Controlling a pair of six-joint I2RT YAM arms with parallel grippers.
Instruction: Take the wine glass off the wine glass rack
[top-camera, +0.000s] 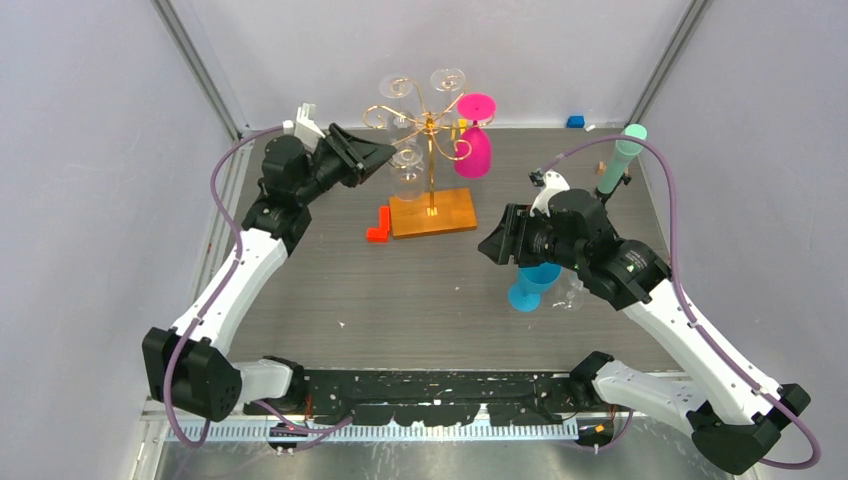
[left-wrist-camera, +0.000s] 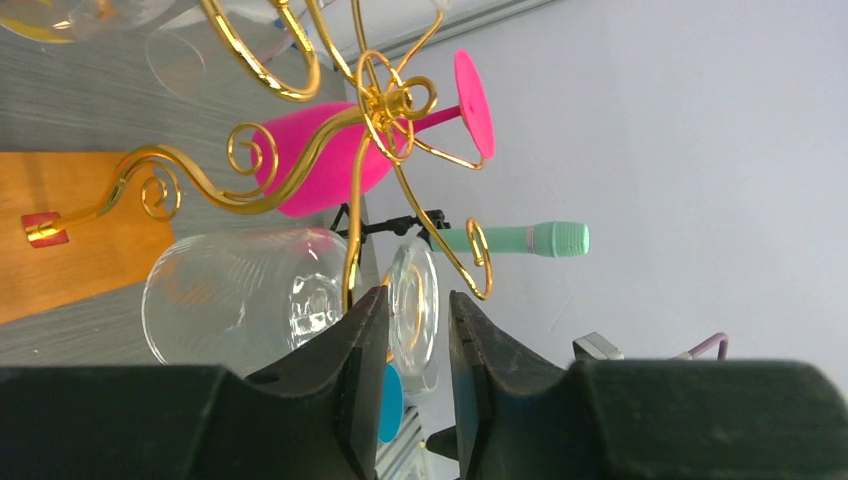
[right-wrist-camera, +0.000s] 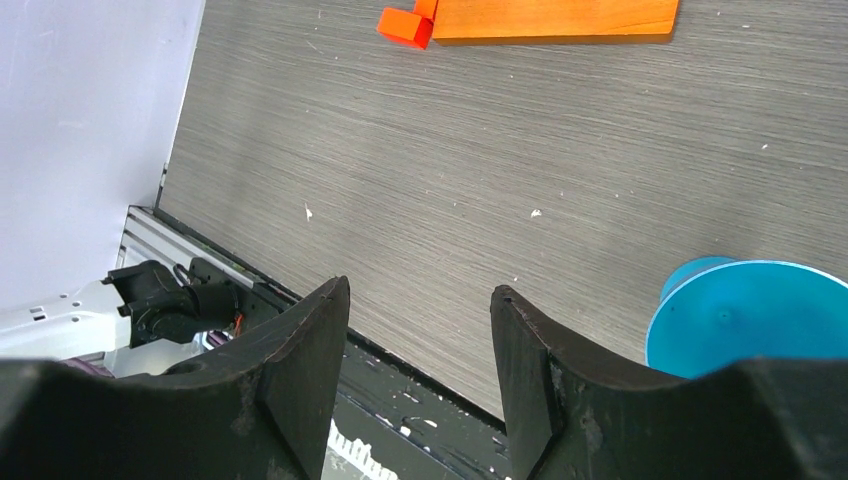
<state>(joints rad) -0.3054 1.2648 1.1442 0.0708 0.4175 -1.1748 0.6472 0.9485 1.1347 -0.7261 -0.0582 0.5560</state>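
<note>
Your left tool (left-wrist-camera: 418, 300) has little room: its fingers flank the foot of the clear wine glass (left-wrist-camera: 230, 290), the wine glass rack (left-wrist-camera: 385, 100) curls gold wire all around, and a pink glass (left-wrist-camera: 320, 165) hangs beyond. Nearer you, the counter (top-camera: 400, 290) lies open, though a blue cup (right-wrist-camera: 745, 315) stands beside your right tool (right-wrist-camera: 420, 290)

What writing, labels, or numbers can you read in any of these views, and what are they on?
No text can be read.
White marks on the black rail at the table's near edge, right wrist view: scuffs, not lettering.
Wine glass rack, its wooden base, pink wine glass, blue glass: no label, brand, or number shows on any of them.
</note>
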